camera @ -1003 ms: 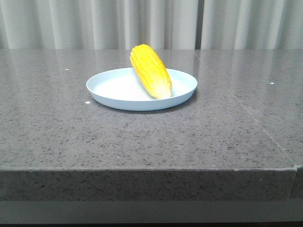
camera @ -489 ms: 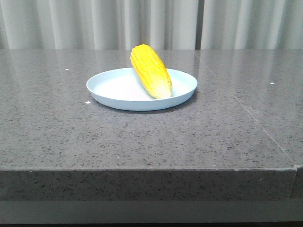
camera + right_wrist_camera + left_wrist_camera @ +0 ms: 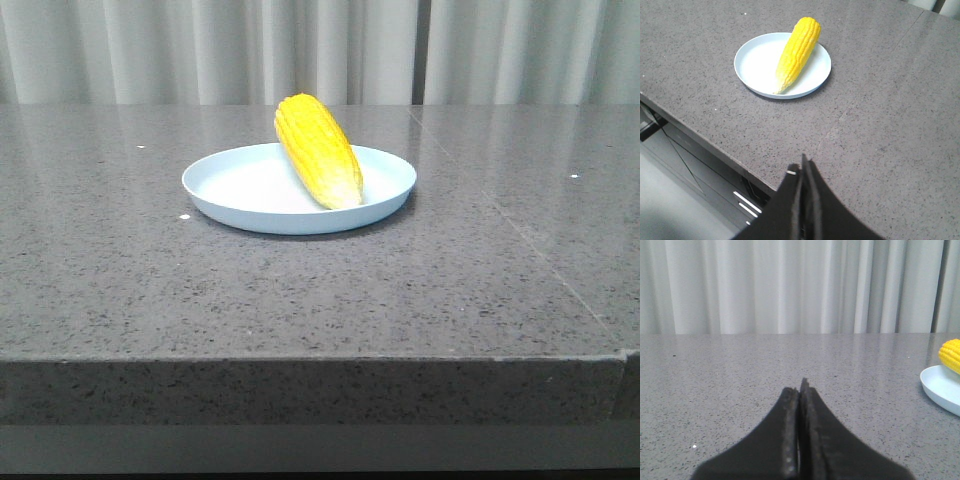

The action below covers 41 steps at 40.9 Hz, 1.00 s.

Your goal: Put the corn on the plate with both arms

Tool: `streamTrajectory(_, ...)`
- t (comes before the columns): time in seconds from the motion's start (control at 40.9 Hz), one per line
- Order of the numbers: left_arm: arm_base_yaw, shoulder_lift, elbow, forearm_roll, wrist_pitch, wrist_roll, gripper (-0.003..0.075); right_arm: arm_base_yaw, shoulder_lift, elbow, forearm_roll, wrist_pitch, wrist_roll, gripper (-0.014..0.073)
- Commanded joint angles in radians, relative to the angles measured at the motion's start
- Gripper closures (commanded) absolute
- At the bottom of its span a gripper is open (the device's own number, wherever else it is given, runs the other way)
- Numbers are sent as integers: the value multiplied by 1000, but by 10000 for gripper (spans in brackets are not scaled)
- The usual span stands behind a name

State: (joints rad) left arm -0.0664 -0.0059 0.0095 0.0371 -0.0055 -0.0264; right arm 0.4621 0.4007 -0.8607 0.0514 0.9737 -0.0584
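the table [image 3: 300,300] looks like grey speckled stone, polished and faintly glossy. on it, the plate [image 3: 240,200] seems smooth matt plastic and the corn [image 3: 318,150] on the plate is bumpy with kernels. behind the table, pale cloth curtains [image 3: 200,50] hang in soft folds.

Nothing visibly changes across the front views: the corn [image 3: 319,150] lies in the same pose on the plate [image 3: 236,201].

one corn [image 3: 318,150], one plate [image 3: 240,190], two grippers
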Motion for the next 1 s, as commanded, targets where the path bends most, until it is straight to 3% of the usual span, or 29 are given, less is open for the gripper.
streamTrajectory(0.0,3,-17,22,4,-80,-9,741,-91,-39,52,5,-150,0,660)
streamTrajectory(0.196,3,-17,22,4,-80,-9,741,-327,-227,350,5,-538,0,660)
streamTrajectory(0.318,3,-17,22,4,-80,-9,741,-412,-319,545,6,-708,0,660)
streamTrajectory(0.636,3,-17,22,4,-80,-9,741,-475,-428,865,16,-1011,0,660)
streamTrajectory(0.978,3,-17,22,4,-80,-9,741,-474,-428,865,52,-1007,0,660)
